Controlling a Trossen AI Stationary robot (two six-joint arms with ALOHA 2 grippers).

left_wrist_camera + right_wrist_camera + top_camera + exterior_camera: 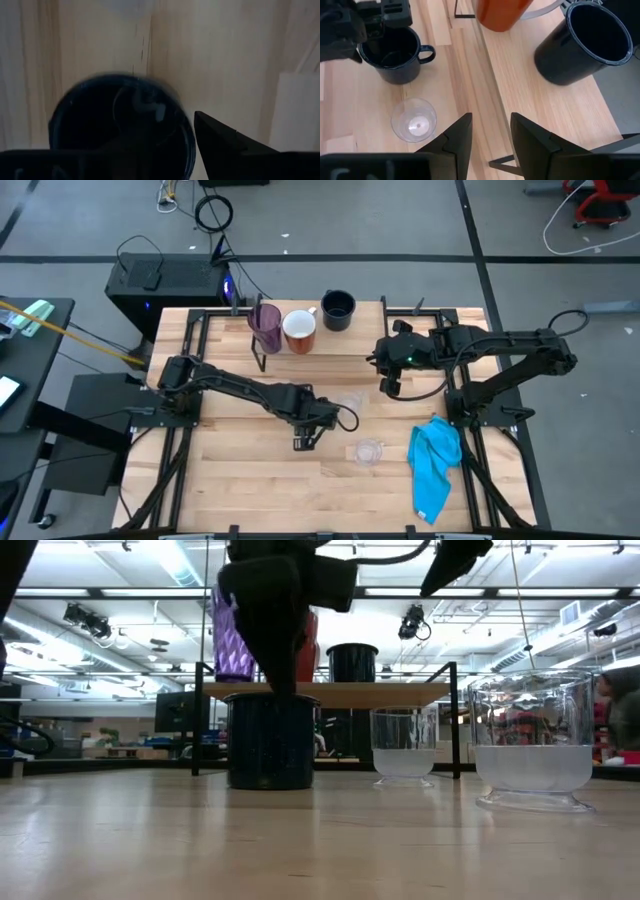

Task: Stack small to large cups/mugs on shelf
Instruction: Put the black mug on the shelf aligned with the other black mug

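Note:
A dark navy mug (270, 745) stands on its base on the table, its handle (427, 53) pointing sideways. My left gripper (304, 442) is right above it, open. One finger (220, 145) stands outside the mug's wall (187, 135); the other is lost against the dark inside. On the shelf (365, 340) stand the purple tumbler (265, 326), the orange-brown mug (299, 331) and the second navy mug (338, 309). Two clear glasses (368, 451) (414, 120) stand on the table. My right gripper (491, 122) hovers open over the shelf's near edge, holding nothing. My left gripper comes at the navy mug's rim (190, 125) from above, pointing down. I cannot tell whether it touches the mug. The mug stands upright on the table.
A bright blue cloth (435, 465) lies crumpled at the table's right near side. The shelf's thin black legs (456, 720) stand behind the glasses. The shelf's right half (555, 110) is bare beside the navy mug. Bare wood shows at the table's near left (230, 480).

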